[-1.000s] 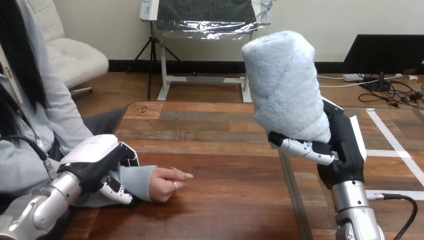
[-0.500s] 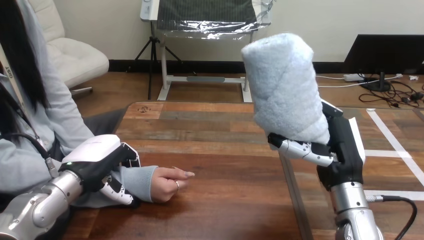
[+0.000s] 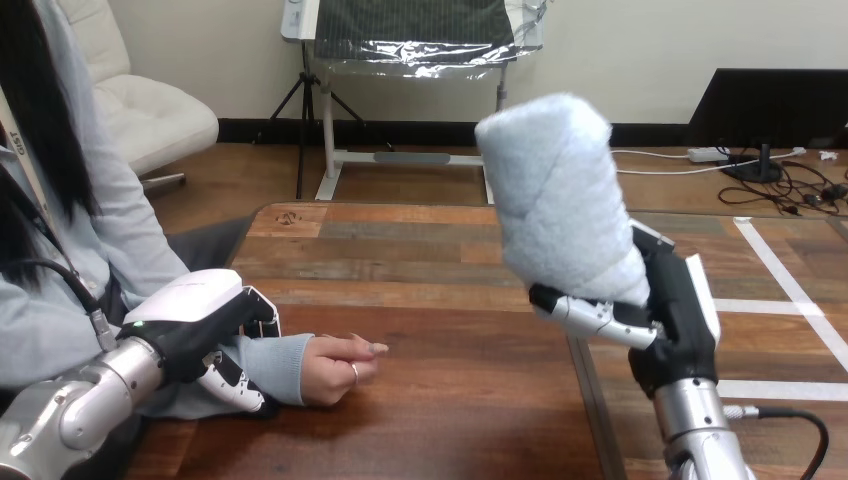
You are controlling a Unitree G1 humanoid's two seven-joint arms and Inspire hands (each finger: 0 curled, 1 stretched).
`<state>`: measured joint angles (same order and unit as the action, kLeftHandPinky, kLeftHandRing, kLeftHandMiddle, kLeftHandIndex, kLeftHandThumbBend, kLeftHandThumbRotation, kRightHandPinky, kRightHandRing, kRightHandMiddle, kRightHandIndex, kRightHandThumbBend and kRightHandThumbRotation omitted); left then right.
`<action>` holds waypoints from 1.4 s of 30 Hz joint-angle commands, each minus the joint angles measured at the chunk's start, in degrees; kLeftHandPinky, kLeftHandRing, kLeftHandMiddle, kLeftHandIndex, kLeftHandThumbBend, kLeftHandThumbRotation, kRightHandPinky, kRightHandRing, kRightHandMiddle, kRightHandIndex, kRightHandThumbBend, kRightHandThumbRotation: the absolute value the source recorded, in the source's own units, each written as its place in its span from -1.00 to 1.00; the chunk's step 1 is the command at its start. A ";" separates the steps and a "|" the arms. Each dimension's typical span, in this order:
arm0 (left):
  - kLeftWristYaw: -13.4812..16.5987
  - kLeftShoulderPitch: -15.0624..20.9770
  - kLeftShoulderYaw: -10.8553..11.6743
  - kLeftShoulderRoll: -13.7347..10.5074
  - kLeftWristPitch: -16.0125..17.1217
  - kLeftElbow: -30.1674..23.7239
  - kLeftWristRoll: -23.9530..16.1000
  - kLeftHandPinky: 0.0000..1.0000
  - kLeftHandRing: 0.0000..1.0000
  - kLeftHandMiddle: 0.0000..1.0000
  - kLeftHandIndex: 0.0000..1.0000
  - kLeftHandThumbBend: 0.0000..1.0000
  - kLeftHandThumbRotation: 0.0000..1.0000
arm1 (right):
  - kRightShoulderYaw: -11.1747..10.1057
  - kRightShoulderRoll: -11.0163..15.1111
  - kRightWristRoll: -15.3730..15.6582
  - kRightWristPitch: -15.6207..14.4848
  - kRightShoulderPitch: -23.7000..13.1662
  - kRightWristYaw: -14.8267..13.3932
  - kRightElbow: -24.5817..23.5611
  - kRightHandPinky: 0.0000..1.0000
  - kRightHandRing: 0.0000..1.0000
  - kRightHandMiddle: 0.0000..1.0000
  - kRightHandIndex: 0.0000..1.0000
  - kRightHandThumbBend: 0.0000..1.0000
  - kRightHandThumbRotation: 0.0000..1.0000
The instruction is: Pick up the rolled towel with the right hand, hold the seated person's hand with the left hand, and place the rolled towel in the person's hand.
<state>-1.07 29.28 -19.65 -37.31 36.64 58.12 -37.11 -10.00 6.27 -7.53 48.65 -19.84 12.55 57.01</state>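
We hold the pale blue, fluffy rolled towel point(image 3: 560, 195) upright above the wooden table point(image 3: 450, 400), with the right hand point(image 3: 660, 315) clasping only its lower end. The left hand point(image 3: 205, 330) curls its fingers round the person's sleeved wrist. The person's hand point(image 3: 335, 368) lies loosely curled on the table.

Risk: the top-heavy roll may tip out in transfer, and the curled fingers offer no open palm.

Since the earlier frame, the towel and right hand have shifted leftward.
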 commanded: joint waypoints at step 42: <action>-10.50 0.62 5.60 -4.15 -1.93 -25.66 9.67 -0.49 -0.39 -0.26 -0.27 0.64 -1.00 | 3.87 -0.02 12.09 2.29 -8.23 -9.95 9.78 -0.41 -0.30 -0.11 -0.07 0.53 -1.00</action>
<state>-11.11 25.17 -18.44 -40.76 34.69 41.91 -31.21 -6.66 6.33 3.84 48.74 -21.21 4.90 67.56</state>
